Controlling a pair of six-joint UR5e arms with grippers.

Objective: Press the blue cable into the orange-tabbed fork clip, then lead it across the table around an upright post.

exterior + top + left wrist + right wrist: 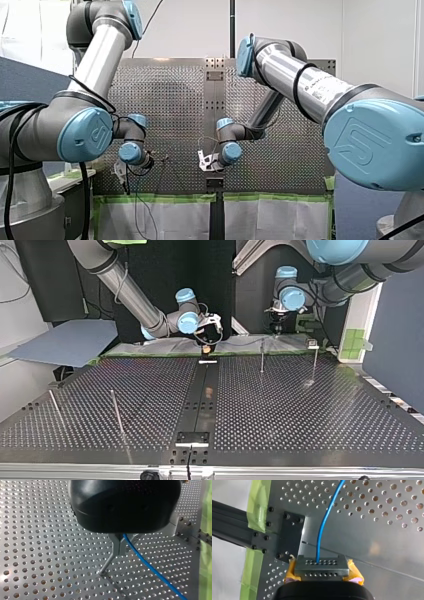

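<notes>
Beside blue cable [152,569], perhaps a post [106,565]

The left arm [97,55] and the right arm [300,82] are built of brushed silver tubes joined by dark grey housings, and each joint is closed by a round light-blue cap in which a curled logo is embossed. Both arms are wound with black cables, and a line of small dark lettering is printed along the right arm's tube. The left pincer [122,548] is made up of a rounded black housing and two slim metal fingers [116,547].
</notes>
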